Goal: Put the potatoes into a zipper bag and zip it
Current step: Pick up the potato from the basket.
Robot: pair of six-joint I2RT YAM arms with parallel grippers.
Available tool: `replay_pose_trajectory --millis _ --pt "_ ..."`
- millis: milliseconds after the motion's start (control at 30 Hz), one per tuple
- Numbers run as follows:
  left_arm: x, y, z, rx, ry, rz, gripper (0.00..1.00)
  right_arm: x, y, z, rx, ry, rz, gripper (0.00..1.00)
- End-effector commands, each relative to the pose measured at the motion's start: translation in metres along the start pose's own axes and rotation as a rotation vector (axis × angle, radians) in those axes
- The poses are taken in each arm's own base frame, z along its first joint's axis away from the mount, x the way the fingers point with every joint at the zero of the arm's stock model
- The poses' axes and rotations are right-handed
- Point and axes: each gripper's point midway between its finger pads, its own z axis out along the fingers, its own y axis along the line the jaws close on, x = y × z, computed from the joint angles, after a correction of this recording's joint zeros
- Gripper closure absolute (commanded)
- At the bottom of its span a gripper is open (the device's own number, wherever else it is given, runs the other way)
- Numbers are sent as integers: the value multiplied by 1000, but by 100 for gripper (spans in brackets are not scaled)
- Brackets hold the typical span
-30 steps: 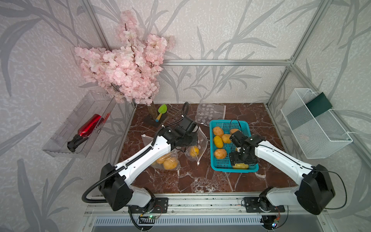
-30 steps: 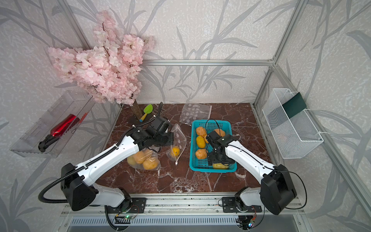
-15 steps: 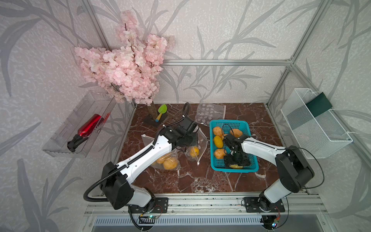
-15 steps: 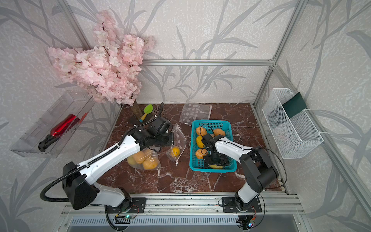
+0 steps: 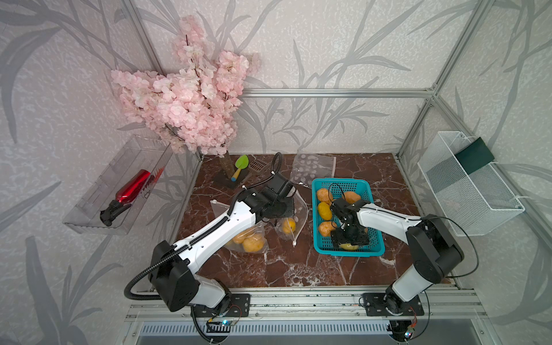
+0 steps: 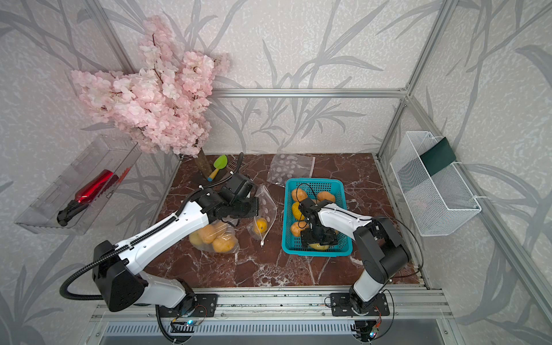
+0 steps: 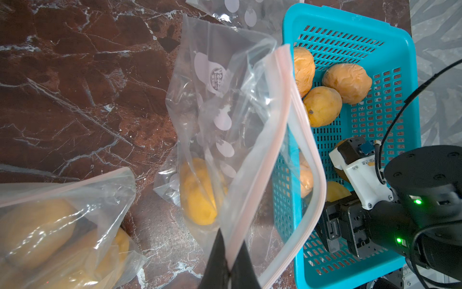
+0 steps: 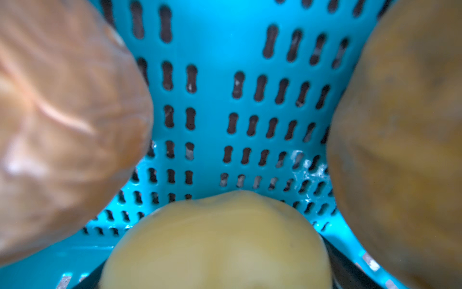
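Bench [image 5: 298, 268]: red-brown marble with white veins.
Far left corner: dark base plate [image 5: 222, 179], with a green trowel [image 5: 240, 165] and a brown grid piece [image 5: 258, 166] just beside it.
Far edge, middle: flat zipper bag [image 5: 313, 168], white-dotted, lying empty.
Left of centre: bulging zipper bag [image 5: 251, 240], on its side.
Centre: propped zipper bag [image 5: 294, 216], lower end on the bench, upper end lifted.
Right of centre: teal basket [image 5: 340, 182], just beside the propped zipper bag.

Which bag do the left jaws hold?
The upright bag holding one potato, pinched at its rim. The fuller bag lies beside it, the empty bag flat farther back.
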Motion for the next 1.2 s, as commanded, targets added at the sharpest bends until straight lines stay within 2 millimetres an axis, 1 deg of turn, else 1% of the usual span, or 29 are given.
replay_pose_trajectory --millis 0,133,267,567,667,767,867,933,1033,1067,1167 --pt "-2 5 -2 -27 -4 0 100 -7 -2 5 15 8 -2 8" --pt "-2 3 -1 -18 -3 1 100 -7 -1 1 -22 3 8 11" --pt "0 -3 1 18 13 0 100 -7 0 -12 -52 -47 7 13" --pt "2 -14 -2 95 5 12 100 -8 2 -55 -129 -181 -9 16" --pt "1 -17 -4 118 -1 15 100 -4 8 -76 -195 -241 -25 16" --pt "3 -20 -4 137 6 16 100 1 22 -103 -277 -328 -66 18" --pt "3 -23 -4 149 10 17 100 9 39 -136 -335 -413 -122 20" --pt "4 -23 -5 152 9 16 100 15 54 -158 -364 -473 -179 21" --pt "4 -23 -5 153 10 14 100 24 77 -186 -410 -553 -262 22" --pt "3 -23 -6 156 8 15 100 27 85 -192 -429 -571 -293 22" --pt "3 -25 -9 166 5 14 100 29 113 -210 -505 -641 -372 22"
